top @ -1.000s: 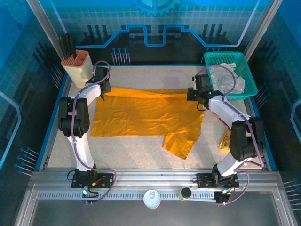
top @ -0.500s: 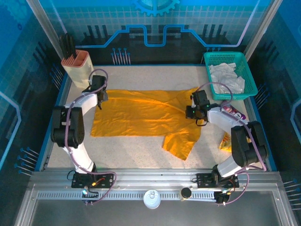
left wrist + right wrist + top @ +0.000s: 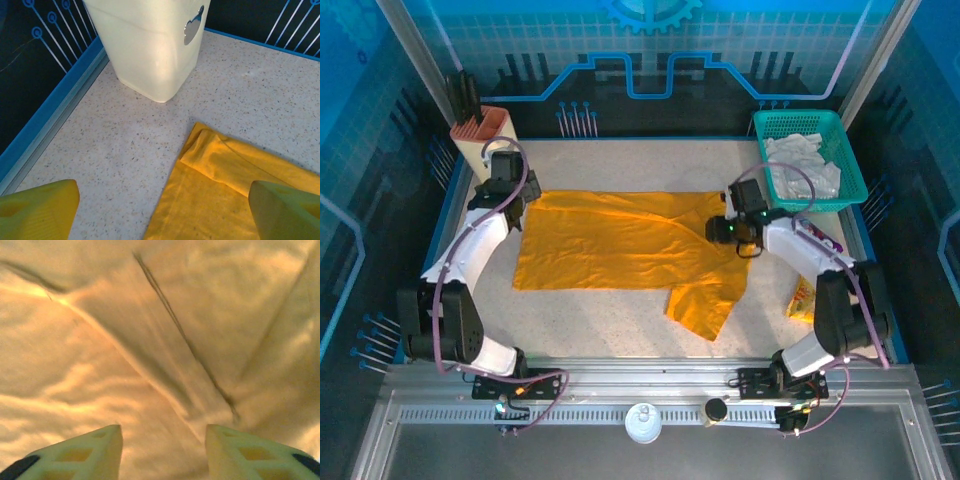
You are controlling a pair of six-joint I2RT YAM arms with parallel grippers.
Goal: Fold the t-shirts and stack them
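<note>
Your left claw [image 3: 162, 215] is spread wide and empty beside the corner of the mustard-orange cloth t-shirt [image 3: 620, 245]. Your right claw [image 3: 162, 452] hovers half spread over it, pinching nothing. The shirt lies mid-frame on the counter [image 3: 610, 305], lightly creased.

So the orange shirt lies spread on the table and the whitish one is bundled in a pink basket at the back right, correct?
Almost: the basket is teal-green, not pink; the top view shows it. The orange shirt is spread out, the whitish one bundled inside.

Two t-shirts [image 3: 620, 245] (one orange, one pale), one basket [image 3: 798, 116].
</note>
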